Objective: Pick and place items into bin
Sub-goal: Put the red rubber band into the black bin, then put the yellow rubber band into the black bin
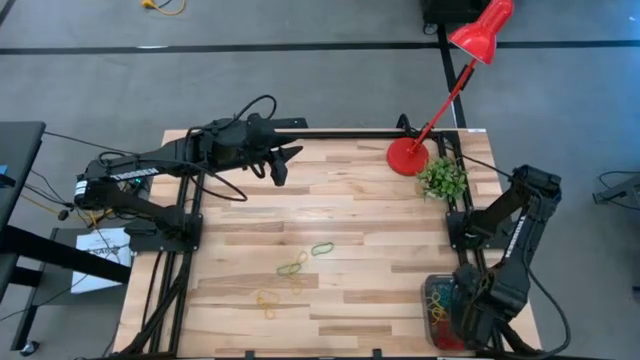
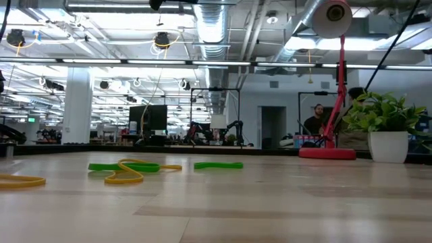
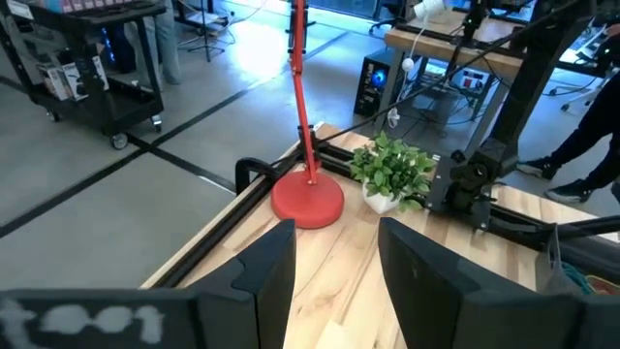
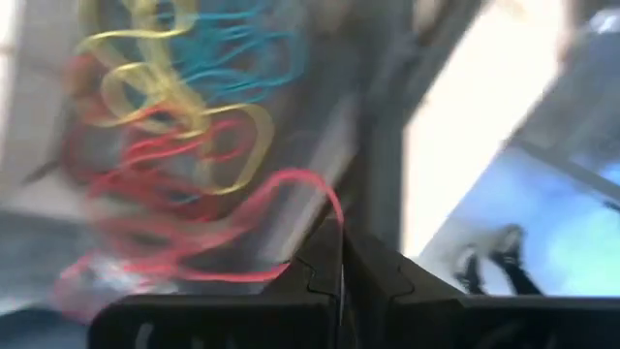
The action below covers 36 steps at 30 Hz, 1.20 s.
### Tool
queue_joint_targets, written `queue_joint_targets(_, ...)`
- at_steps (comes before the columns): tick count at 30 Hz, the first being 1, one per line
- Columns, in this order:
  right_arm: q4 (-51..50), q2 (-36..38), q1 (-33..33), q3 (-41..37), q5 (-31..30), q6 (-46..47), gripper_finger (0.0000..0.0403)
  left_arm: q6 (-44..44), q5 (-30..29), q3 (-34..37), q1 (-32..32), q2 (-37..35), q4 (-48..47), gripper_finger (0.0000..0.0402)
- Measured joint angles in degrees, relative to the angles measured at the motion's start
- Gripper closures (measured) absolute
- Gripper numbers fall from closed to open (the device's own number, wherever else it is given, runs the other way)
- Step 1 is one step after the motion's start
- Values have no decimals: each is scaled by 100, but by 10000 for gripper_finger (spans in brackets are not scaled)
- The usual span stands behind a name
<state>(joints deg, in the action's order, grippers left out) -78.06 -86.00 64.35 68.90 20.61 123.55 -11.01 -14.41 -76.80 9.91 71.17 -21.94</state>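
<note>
Pinching a red loop (image 4: 291, 184) between them, the right gripper's (image 4: 341, 254) two dark fingers (image 4: 320, 267) are pressed together with almost no gap, and the band arcs up from the tips. Behind it lies a tangle of red, yellow and blue loops (image 4: 184, 107), blurred, inside the bin. From above, the right gripper (image 1: 470, 318) hangs over the bin (image 1: 432, 290) at the table's near right corner, the arm covering most of the tray, with coloured bands showing at its uncovered end.

The left gripper (image 3: 334, 281) has its fingers spread apart, nothing between them; it is raised at the far left side of the table (image 1: 350, 200), pointing toward the red lamp base (image 3: 307, 201) and the small potted plant (image 3: 392, 173) (both at the far right corner).

On the bare wood near the table's middle lie the remaining loops: a green one (image 1: 321, 248), a green and yellow cluster (image 1: 291, 268) just beside it, and a yellow pair (image 1: 267, 302) nearer the front edge. The low view shows the same bands flat on the tabletop, green (image 2: 217, 165) and yellow (image 2: 124, 177).
</note>
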Motion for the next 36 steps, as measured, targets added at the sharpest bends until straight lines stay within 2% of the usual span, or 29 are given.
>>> queue_joint_targets(5, -108, 2, 12, 0, -104, -50, 402, -25, 2, -1, 0, 66, 8, 262)
queue_joint_targets(7, 317, 2, 5, 0, -344, -172, 402, -27, 4, 0, 0, 101, -19, 262)
queue_joint_targets(11, 1598, -23, 1, 2, -1228, -259, 402, -30, 4, 5, 0, 157, 21, 262)
queue_joint_targets(14, 2165, -159, -76, 7, -860, -375, 402, -3, 4, 5, 0, 228, 38, 262)
queue_joint_targets(17, 2025, -426, -102, 4, -315, -354, 402, 151, -24, 5, 15, 298, 153, 262)
queue_joint_targets(21, 1769, -836, -104, 0, 43, -347, 397, 244, -131, 5, 86, 306, 275, 262)
queue_joint_targets(28, 2136, -1050, -297, 2, 24, -363, 345, 256, -124, 5, 233, 303, 259, 262)
queue_joint_targets(36, 2034, -1071, -503, 2, 29, -356, 300, 328, -85, 5, 236, 303, 234, 262)
